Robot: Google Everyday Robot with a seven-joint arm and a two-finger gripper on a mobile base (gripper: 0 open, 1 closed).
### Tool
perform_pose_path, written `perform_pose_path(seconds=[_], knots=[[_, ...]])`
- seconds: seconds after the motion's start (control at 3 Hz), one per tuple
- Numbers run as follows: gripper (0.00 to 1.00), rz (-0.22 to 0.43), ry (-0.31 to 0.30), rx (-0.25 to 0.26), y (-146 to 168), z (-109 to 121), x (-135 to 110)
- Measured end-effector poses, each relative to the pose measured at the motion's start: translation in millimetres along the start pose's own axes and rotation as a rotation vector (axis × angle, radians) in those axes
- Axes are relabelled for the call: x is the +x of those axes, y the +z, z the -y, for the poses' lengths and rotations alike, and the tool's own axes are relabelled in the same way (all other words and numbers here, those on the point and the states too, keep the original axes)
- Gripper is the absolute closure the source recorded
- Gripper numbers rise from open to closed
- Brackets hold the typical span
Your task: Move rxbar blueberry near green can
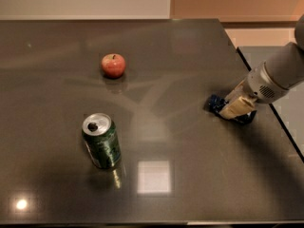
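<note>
The rxbar blueberry [216, 103] lies flat on the dark table near its right edge, a dark blue wrapper partly hidden under my gripper. My gripper [236, 109] comes in from the right and sits low, right over the bar's right part. The green can [101, 140] stands upright at the front left of the table, far to the left of the bar, with its silver top and pull tab showing.
A red apple [113, 64] sits at the back, left of centre. The table's right edge [266, 99] runs just behind the gripper, with floor beyond it. A bright light reflection [153, 176] lies on the tabletop in front.
</note>
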State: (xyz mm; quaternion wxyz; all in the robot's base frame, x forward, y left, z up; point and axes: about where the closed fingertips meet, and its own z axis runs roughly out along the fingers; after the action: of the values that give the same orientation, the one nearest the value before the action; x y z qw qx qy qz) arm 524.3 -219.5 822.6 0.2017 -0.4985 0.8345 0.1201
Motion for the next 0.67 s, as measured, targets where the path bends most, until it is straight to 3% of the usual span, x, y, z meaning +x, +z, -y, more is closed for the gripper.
perform_pose_path(seconds=[0.33, 0.67], knots=[[0.87, 0.0, 0.0, 0.0, -1, 0, -1], [1.0, 0.027, -0.069, -0.05, 3, -22, -31]])
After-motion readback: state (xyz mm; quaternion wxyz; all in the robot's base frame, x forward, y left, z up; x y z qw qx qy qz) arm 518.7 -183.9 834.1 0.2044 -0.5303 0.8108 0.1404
